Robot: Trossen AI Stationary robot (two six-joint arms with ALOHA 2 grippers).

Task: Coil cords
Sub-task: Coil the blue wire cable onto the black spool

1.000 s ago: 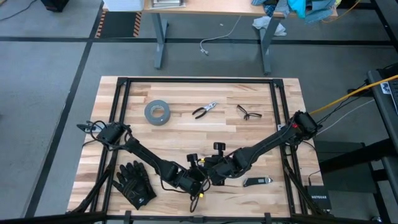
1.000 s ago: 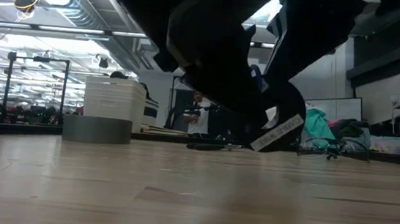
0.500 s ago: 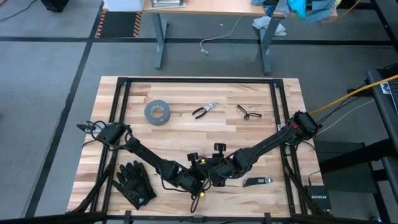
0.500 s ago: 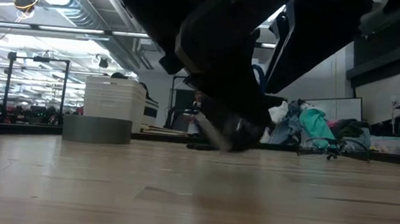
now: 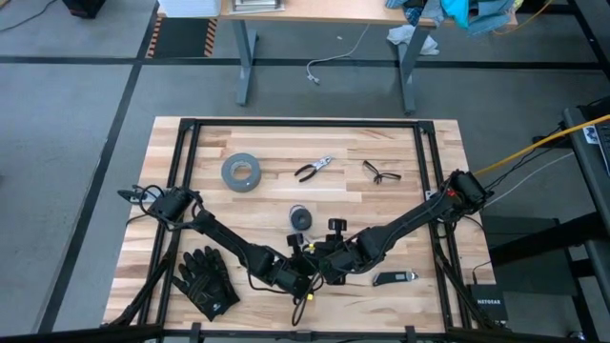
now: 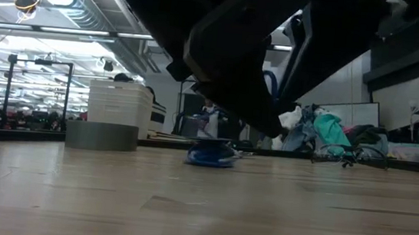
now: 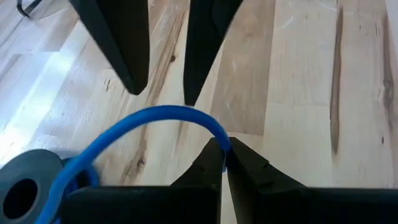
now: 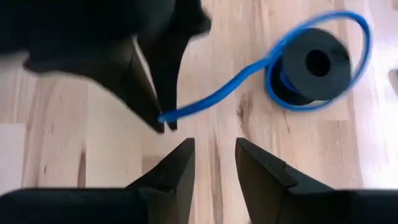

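Mostly wound: blue cord on black spool [image 5: 301,218] at frame centre, worktop [image 5: 267,191]. Left gripper [image 7: 224,158] jaws clamped on loose end; right gripper [image 8: 211,163] jaws apart, empty. Tail left.

Left arm: reaches inward, low; left gripper [image 7: 222,163] fingers pinched together on the blue cord [image 7: 143,124] end. Right arm: reaches inward, opposite; right gripper [image 8: 214,163] fingers parted, holding nothing, tips facing the left fingers [image 8: 163,93].
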